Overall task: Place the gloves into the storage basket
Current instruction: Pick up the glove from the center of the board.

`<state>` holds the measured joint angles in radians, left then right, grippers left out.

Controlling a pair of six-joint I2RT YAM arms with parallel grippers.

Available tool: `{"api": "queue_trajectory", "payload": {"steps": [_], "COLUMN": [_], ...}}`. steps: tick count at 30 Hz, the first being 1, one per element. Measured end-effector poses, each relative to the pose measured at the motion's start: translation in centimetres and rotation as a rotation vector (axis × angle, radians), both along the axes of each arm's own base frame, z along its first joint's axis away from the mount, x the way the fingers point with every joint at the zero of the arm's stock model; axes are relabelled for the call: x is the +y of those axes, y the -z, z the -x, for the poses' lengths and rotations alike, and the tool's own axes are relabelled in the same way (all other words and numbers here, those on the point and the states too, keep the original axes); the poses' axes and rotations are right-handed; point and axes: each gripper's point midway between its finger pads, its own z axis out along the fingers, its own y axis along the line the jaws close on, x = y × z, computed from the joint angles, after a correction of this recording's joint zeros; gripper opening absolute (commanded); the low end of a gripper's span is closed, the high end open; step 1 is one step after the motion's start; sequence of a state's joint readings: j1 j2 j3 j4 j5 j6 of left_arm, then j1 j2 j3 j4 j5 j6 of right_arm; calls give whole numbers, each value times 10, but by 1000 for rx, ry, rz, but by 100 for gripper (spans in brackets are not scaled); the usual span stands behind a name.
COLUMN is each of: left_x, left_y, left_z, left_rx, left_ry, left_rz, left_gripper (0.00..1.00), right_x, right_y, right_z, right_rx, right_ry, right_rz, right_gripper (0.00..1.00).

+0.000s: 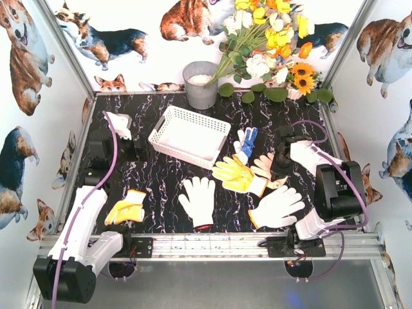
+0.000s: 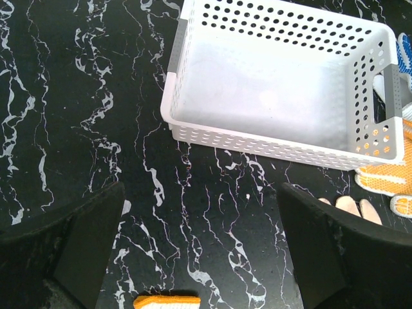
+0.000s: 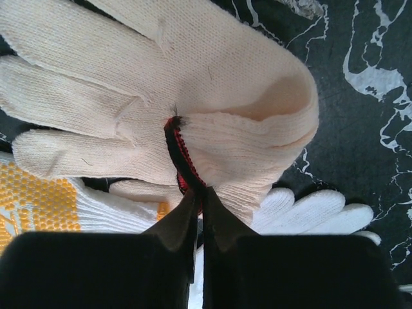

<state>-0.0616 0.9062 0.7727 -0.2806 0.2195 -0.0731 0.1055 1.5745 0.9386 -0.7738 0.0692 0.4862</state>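
Presently: right hand (image 3: 196,209) — clenched on the red cuff of the cream glove (image 3: 193,77), which overlaps the yellow glove (image 1: 235,174). Left hand (image 2: 199,244) — released, grasping nothing, near the storage basket (image 2: 277,145). White glove (image 1: 198,199) and orange-yellow glove (image 1: 127,207) lie apart on the surface (image 1: 161,187), outside the basket.

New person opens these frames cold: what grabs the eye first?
Loose gloves lie strewn over the black marbled table, while the white storage basket at centre back sits empty. On the right side, the right gripper is pinched shut on the red cuff of a cream glove. Behind, a bright flower bunch and corgi-print walls compete for attention.
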Motion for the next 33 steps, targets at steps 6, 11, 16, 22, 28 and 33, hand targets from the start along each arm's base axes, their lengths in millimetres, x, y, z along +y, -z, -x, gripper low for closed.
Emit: {"api": "queue_trajectory", "payload": {"steps": [6, 11, 16, 22, 28, 33], "left_x": [-1, -6, -57, -166, -252, -301], "left_y": [0, 1, -11, -25, -22, -47], "left_z": [0, 1, 7, 35, 53, 59], "left_rx": [2, 7, -21, -46, -22, -83], "left_ry": [3, 21, 122, 356, 484, 548], "left_rz": [1, 18, 102, 205, 227, 284], "left_gripper": [97, 93, 93, 93, 94, 94], "right_x": [2, 10, 26, 42, 65, 102], "right_y": [-16, -57, -93, -133, -182, -217], "right_z": [4, 2, 3, 9, 5, -1], "right_rx": [-50, -192, -316, -446, -584, -674], "right_ry": [-9, -23, -35, -11, -5, -42], "right_rz": [-20, -77, -175, -299, -404, -517], "right_gripper": [0, 0, 0, 0, 0, 0]}}
